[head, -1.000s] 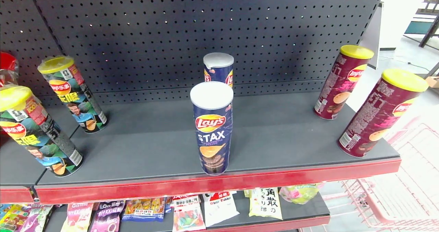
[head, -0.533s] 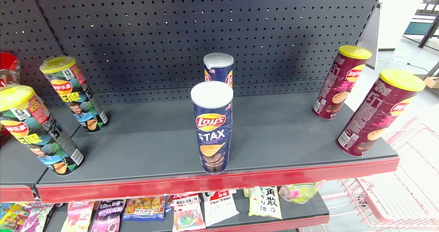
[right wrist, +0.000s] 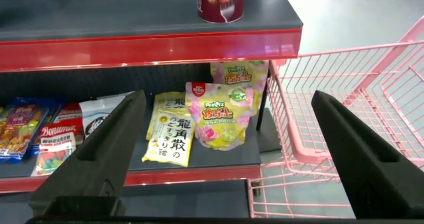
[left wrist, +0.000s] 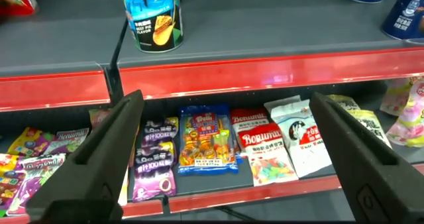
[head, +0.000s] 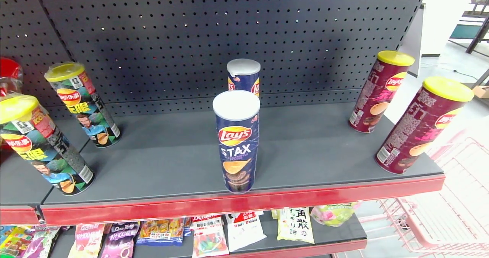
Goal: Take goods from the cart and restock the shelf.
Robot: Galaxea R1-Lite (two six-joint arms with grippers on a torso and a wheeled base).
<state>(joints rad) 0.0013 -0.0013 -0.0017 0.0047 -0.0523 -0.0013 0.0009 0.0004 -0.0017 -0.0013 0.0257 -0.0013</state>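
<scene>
Blue chip can [head: 237,143] on grey shelf [head: 172,162]

The left claw [left wrist: 225,97] stood wide open, its two dark fingers [left wrist: 99,158] spread far apart. The right claw [right wrist: 228,95] was opened equally wide, its fingers [right wrist: 93,158] well apart too.

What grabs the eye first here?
A blue chip can stands upright at the grey shelf's front centre, a second blue can directly behind it. Two maroon cans with yellow lids stand at the shelf's right end, and a pink cart sits lower down past that end.
</scene>
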